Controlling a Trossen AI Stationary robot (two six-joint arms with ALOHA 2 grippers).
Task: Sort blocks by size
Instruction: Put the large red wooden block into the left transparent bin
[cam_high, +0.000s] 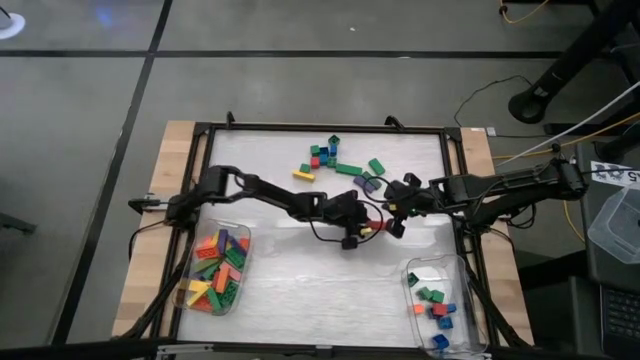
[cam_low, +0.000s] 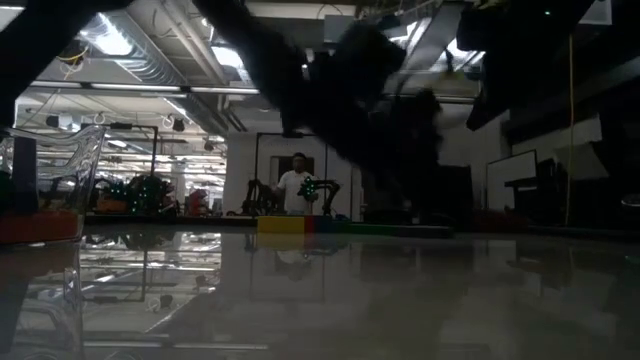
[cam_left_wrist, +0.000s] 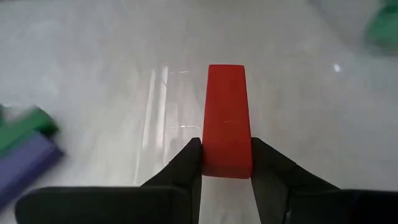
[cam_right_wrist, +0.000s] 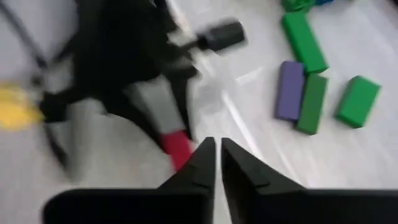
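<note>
A long red block (cam_left_wrist: 227, 118) is in my left gripper (cam_left_wrist: 227, 146), which is shut on it near the middle of the table (cam_high: 366, 224). My right gripper (cam_right_wrist: 217, 155) hangs just right of it (cam_high: 394, 222), shut with nothing between its fingers. In the right wrist view the red block (cam_right_wrist: 176, 148) shows just ahead of those fingers. A yellow block (cam_high: 366, 233) lies on the table at the far middle. Loose blocks lie flat on the table at the far middle (cam_high: 335, 160), among them a purple block (cam_right_wrist: 289, 90) and green blocks (cam_right_wrist: 311, 102). My left gripper pinches the red block's near end (cam_left_wrist: 227, 163) by its two long sides between the two fingers (cam_left_wrist: 186, 165). The fingers lie along the block and slant down toward the table's right. Its far end (cam_left_wrist: 226, 74) juts out ahead of the fingertips and seems clear of the table.
A clear tub (cam_high: 243, 236) at the near left holds several long blocks. Another clear tub (cam_high: 410, 275) at the near right holds several short ones. A black frame (cam_high: 330, 127) runs round the white table top. A person (cam_low: 297, 185) stands far off in the room beyond.
</note>
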